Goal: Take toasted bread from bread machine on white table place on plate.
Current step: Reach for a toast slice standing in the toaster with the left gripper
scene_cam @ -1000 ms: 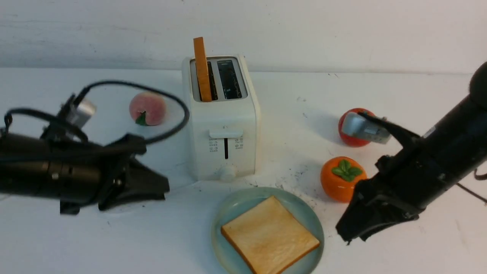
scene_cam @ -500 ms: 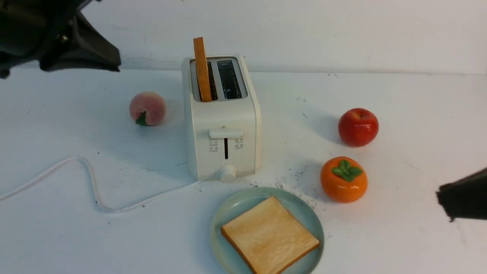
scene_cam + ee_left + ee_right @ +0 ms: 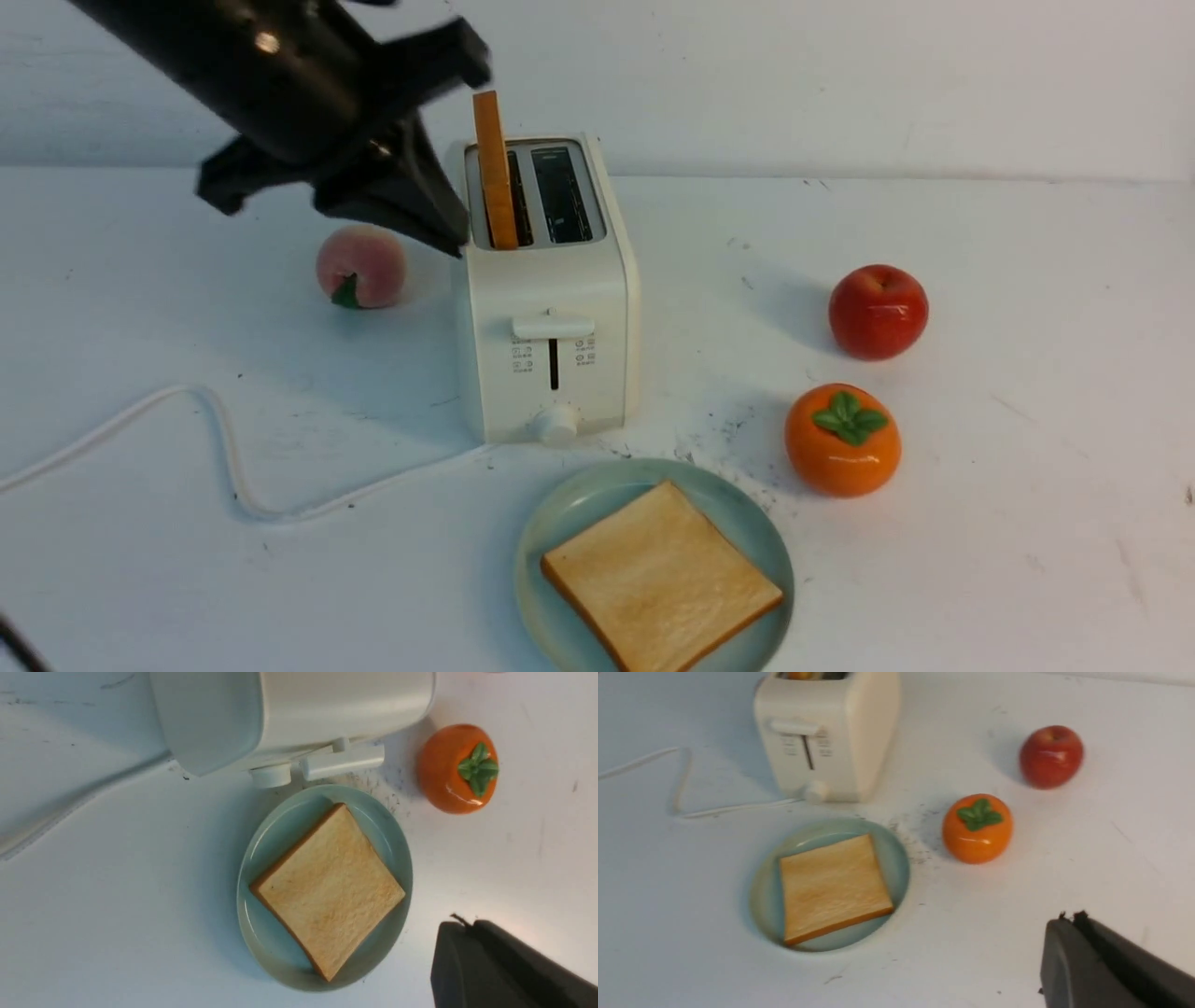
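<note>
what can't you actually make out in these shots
- Lower part of the toast standing in the toaster: hidden inside the slot, front view.
- Left gripper: blurred in the front view; the left wrist view shows only its dark tip.
- Right gripper: outside the front view; only a dark corner shows in its wrist view.
- Printed icons on the toaster front: too small to read.
- Cord: far end cut off by the front view's left edge.

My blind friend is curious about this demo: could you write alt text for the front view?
One slice of toast stands upright in the left slot of a white toaster, with the robot's shut left gripper hanging beside it. A second slice lies on a green plate in front; a peach, apple and persimmon sit around.
</note>
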{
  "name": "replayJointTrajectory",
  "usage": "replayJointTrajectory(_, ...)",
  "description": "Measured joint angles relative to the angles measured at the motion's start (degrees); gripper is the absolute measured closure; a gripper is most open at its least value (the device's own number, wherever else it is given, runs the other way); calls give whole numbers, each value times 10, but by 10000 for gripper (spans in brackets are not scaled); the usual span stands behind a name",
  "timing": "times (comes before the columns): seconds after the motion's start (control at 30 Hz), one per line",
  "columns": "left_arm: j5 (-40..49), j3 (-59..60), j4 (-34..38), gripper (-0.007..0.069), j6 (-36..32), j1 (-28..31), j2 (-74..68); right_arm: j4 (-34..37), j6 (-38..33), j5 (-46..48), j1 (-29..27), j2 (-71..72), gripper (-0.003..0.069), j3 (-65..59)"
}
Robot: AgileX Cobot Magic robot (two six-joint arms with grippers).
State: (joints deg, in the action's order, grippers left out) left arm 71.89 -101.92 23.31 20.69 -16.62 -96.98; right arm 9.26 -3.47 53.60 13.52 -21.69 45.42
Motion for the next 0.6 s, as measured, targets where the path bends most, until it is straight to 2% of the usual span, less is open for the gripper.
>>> replayJointTrajectory(0.13, -1, -91, -64, 638, 43, -25, -77, -50, 40, 3, 0, 16, 666, -32)
replayJointTrajectory(0.3, -1, -182, -116, 622, 52, -30, -136, -59, 45, 5, 0, 16, 662, -47)
replayJointTrajectory(0.4, -1, -200, -138, 559, 54, -30, -154, -59, 45, 0, 0, 16, 659, -48)
replayJointTrajectory(0.6, -1, -203, -177, 389, 67, -31, -174, -59, 45, -13, 0, 16, 660, -48)
